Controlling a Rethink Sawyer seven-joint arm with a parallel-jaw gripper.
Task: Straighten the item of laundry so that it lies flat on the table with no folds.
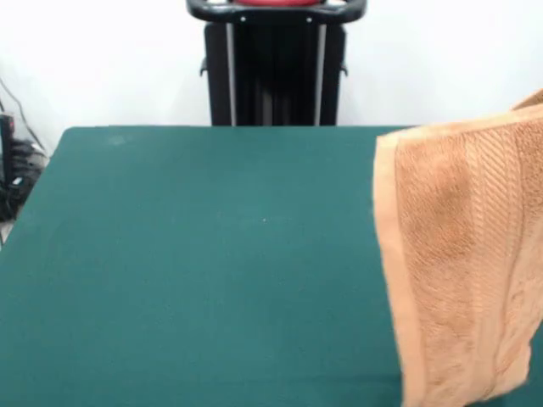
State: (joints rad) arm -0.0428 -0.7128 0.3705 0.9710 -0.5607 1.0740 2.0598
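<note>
- Towel (462, 263) — hangs at the picture's right, long axis near vertical, held up over the table (195, 271), not lying flat.
- Gripper — out of view; its opening cannot be told.

Towel (462, 271) is hanging at the frame's right side, raised off the tabletop (195, 271), its top edge slanting upward toward the right border. A hemmed edge is running down its left side; woven band stripes are running vertically near the right. Pincer is not showing. Cables (15, 165) are lying beyond the tabletop's left edge.
</note>
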